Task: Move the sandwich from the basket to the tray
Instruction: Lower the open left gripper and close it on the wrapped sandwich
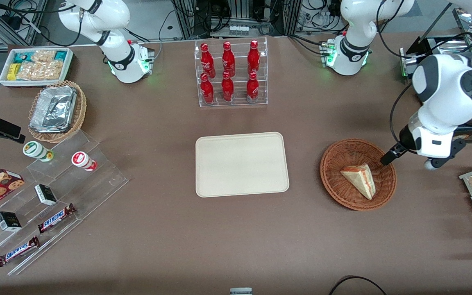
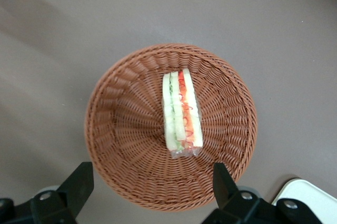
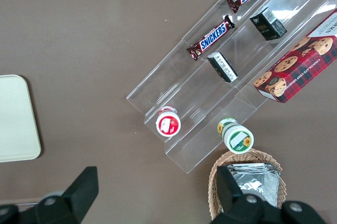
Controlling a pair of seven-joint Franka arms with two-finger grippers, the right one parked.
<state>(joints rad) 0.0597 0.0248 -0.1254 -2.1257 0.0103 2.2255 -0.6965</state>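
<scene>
While the gripper (image 1: 388,156) hangs spread wide and holding nothing well above the rim of the basket (image 1: 330,176), in the middle band of the front frame toward the working arm's end of the table, the sandwich (image 1: 359,179) lies untouched in the basket's bowl, its striped cut edge turned up toward the wrist camera. The first risk, as I judge it, is the descent: the fingers (image 2: 79,182) sit over the woven wall instead of either side of the wedge, so dropping straight down could snag the wicker and shove or tip the basket (it looks light and nothing pins it to the table). A second risk is the grip itself. The bread looks soft and the wedge tapers, so closing near the thin point could let it squirt out, while closing hard on the thick end could crush the layers or split them apart. Its wrapping appears glossy, which may make it slide between the pads. If the wedge is lifted at a tilt, it could catch the rim and drag the basket along. The tray (image 1: 242,164) waits bare at the centre of the front frame, and a loose hold on the way there could drop the sandwich onto the table short of it.
</scene>
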